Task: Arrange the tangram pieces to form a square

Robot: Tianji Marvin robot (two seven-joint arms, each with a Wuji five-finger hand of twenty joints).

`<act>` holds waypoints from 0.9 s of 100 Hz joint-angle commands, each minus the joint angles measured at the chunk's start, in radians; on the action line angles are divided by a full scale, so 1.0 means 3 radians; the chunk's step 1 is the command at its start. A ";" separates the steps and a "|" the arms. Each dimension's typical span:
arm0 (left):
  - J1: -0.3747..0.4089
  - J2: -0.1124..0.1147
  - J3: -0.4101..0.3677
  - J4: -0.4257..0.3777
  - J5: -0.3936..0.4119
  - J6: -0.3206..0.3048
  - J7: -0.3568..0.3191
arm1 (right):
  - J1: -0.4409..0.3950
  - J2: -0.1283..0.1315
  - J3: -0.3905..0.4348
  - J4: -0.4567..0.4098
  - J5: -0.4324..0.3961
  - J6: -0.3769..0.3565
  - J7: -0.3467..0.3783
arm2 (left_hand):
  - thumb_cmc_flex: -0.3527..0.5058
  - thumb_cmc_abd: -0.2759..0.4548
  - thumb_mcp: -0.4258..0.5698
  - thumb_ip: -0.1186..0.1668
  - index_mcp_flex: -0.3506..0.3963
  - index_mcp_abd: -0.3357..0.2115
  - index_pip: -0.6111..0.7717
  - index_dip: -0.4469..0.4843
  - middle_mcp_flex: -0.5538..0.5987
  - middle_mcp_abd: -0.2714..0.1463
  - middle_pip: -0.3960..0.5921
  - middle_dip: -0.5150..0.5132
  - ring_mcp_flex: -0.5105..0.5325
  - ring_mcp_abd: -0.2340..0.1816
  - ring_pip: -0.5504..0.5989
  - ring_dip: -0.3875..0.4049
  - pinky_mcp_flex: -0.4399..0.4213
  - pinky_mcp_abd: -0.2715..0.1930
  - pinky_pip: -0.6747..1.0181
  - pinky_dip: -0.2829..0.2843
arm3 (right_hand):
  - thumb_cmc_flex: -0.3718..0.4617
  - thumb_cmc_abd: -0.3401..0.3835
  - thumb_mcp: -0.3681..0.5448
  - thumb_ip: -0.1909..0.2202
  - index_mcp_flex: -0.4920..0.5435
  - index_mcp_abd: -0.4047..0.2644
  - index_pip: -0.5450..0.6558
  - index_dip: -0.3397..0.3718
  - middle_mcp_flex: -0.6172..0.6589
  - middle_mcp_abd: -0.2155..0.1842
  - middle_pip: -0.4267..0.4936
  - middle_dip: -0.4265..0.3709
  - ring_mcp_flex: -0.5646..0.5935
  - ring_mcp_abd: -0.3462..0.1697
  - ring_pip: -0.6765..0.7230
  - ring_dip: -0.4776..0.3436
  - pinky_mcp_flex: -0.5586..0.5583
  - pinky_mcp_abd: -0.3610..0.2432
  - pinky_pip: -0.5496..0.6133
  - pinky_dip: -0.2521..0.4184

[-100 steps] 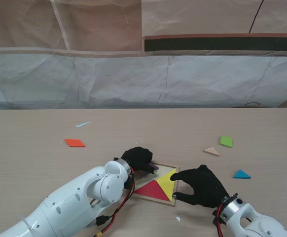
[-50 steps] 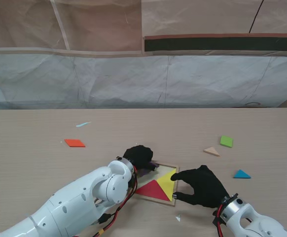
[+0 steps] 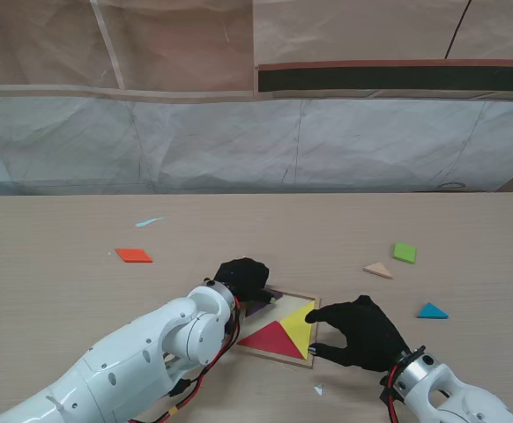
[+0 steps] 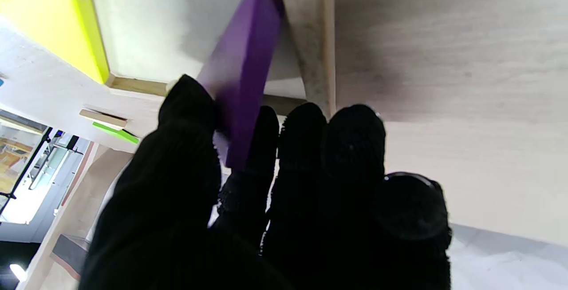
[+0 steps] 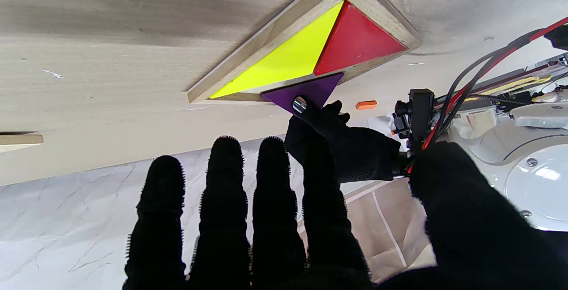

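A wooden square frame [image 3: 312, 354] lies near me at the table's middle, holding a red triangle [image 3: 271, 338] and a yellow triangle [image 3: 299, 322]. My left hand [image 3: 242, 279] is shut on a purple triangle [image 3: 263, 304], pinched between thumb and fingers and tilted over the frame's far left corner. The left wrist view shows the purple triangle [image 4: 242, 77] edge-on against the frame [image 4: 310, 50]. My right hand [image 3: 360, 333] rests open at the frame's right edge, fingers spread. From the right wrist view I see the purple triangle [image 5: 306, 90] beside the yellow triangle [image 5: 284, 57] and the red triangle [image 5: 355, 41].
Loose pieces lie on the table: an orange parallelogram [image 3: 134, 256] at the left, a green square [image 3: 405, 253], a tan triangle [image 3: 378, 270] and a blue triangle [image 3: 431, 311] at the right. A pale scrap [image 3: 148, 222] lies farther back.
My left hand has shifted slightly left and away from me with the purple triangle, which now sits more tilted at the frame's corner. The right hand has stayed put.
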 commanded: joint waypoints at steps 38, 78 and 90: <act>-0.0048 0.0079 0.0007 -0.0037 0.0300 -0.0130 -0.0019 | -0.0021 -0.0017 -0.0005 0.0006 -0.0003 0.0005 0.0025 | -0.0228 -0.0038 0.0435 0.0014 -0.0813 -0.0195 -0.0466 0.0122 -0.0995 -0.0178 -0.0212 0.0054 -0.0822 -0.0041 -0.0300 0.0252 -0.0763 -0.0426 -0.0631 0.0209 | 0.0054 0.0096 -0.0046 0.0008 0.0026 -0.0036 0.0023 -0.0028 -0.0072 0.0001 -0.0039 -0.0005 -0.0056 -0.0007 -0.0042 -0.0020 -0.0061 0.0018 -0.0041 0.0021; -0.0177 0.0145 0.0121 0.0035 0.0354 -0.0464 -0.0213 | -0.0019 -0.0019 -0.0012 0.0018 0.0007 0.0016 0.0016 | -0.0632 0.0120 -0.0049 0.0269 -0.2087 -0.0117 -0.1554 -0.0011 -0.2777 -0.0603 -0.1116 -0.0514 -0.2703 -0.0389 -0.1837 0.0017 -0.2749 -0.0584 -0.2182 -0.0271 | 0.0056 0.0096 -0.0047 0.0008 0.0025 -0.0032 0.0023 -0.0029 -0.0070 -0.0001 -0.0038 -0.0004 -0.0056 -0.0007 -0.0042 -0.0019 -0.0060 0.0015 -0.0042 0.0021; -0.0201 0.0140 0.0194 0.0104 0.0324 -0.0510 -0.0219 | -0.0016 -0.0019 -0.0015 0.0023 0.0010 0.0013 0.0019 | -0.0594 0.0075 -0.0090 0.0301 -0.2247 -0.0027 -0.1680 -0.0051 -0.2800 -0.0588 -0.1232 -0.0573 -0.2743 -0.0414 -0.1878 0.0039 -0.2741 -0.0585 -0.2274 -0.0346 | 0.0057 0.0097 -0.0048 0.0008 0.0027 -0.0032 0.0024 -0.0029 -0.0070 -0.0001 -0.0038 -0.0004 -0.0056 -0.0008 -0.0042 -0.0019 -0.0062 0.0015 -0.0043 0.0022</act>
